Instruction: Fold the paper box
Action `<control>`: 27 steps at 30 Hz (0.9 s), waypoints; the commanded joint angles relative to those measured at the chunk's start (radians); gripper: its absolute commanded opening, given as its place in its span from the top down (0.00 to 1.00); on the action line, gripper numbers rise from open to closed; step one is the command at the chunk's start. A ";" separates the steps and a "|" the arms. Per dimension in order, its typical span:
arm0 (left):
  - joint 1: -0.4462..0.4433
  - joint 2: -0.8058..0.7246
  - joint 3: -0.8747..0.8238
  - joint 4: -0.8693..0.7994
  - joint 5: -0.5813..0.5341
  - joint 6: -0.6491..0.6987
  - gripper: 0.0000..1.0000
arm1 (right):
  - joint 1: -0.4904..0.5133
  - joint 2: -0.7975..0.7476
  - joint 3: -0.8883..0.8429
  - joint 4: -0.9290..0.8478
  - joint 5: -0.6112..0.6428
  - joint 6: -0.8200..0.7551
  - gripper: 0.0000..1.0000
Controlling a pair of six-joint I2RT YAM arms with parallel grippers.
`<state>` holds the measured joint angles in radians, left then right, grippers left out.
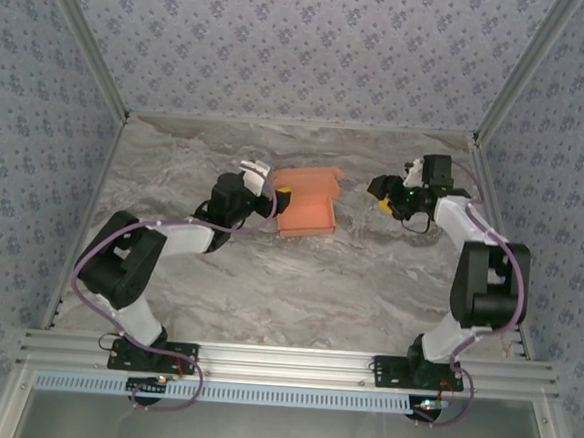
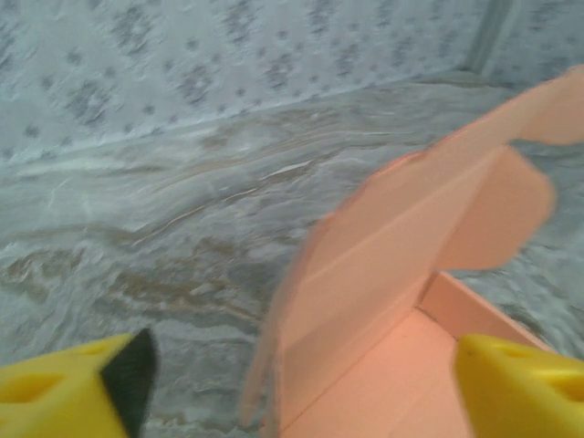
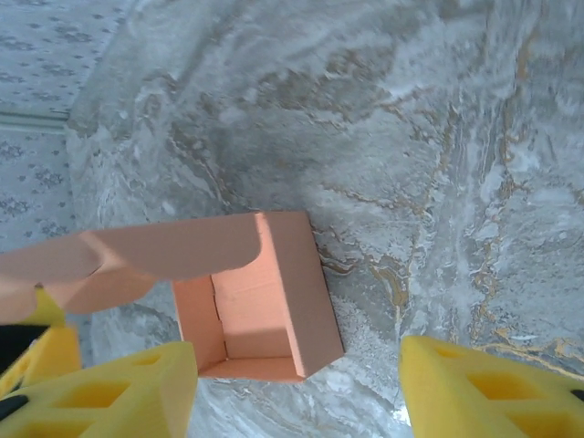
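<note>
The partly folded paper box (image 1: 308, 208) sat mid-worktop (image 1: 298, 280), lid flap raised. The left end effector (image 1: 278, 200), released, straddled its left wall; the right end effector (image 1: 382, 196) hovered near, fingers spread.

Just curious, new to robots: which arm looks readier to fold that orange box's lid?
Probably left: the left jaws flank a wall of the paper box; the right jaws hang apart from it.

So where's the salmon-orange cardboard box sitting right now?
In the top view the salmon-orange paper box sits just right of the left gripper, with the right gripper apart on its other side.
</note>
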<state>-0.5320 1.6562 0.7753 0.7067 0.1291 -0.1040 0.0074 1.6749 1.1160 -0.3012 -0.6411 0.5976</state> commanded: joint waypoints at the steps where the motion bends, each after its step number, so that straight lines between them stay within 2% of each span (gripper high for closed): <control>1: 0.014 -0.134 -0.027 -0.036 0.159 -0.048 0.01 | -0.004 0.070 0.123 -0.097 -0.070 0.121 0.34; 4: 0.042 -0.237 -0.052 -0.120 0.128 -0.171 0.01 | -0.003 0.165 0.255 -0.244 -0.032 0.202 0.31; 8: 0.083 -0.347 0.027 -0.451 -0.134 -0.471 0.01 | 0.003 0.224 0.279 -0.156 -0.066 0.414 0.29; 9: 0.105 -0.344 0.071 -0.536 -0.150 -0.539 0.01 | 0.007 0.242 0.293 -0.149 -0.069 0.449 0.28; 11: 0.157 -0.295 0.197 -0.721 -0.131 -0.684 0.01 | 0.019 0.272 0.338 -0.162 -0.078 0.491 0.25; 14: 0.209 -0.166 0.396 -0.948 -0.028 -0.869 0.01 | 0.053 0.303 0.387 -0.176 -0.081 0.562 0.23; 17: 0.204 -0.077 0.477 -0.946 0.055 -1.037 0.01 | 0.093 0.321 0.417 -0.164 -0.077 0.631 0.22; 21: 0.180 -0.004 0.491 -0.837 0.074 -1.250 0.01 | 0.124 0.352 0.457 -0.129 -0.070 0.686 0.22; 27: 0.127 0.062 0.489 -0.774 0.097 -1.362 0.06 | 0.160 0.378 0.515 -0.163 -0.097 0.677 0.25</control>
<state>-0.3809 1.7164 1.2469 -0.0940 0.1898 -1.3117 0.1543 2.0438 1.5970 -0.4377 -0.7101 1.2465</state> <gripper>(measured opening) 0.944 0.751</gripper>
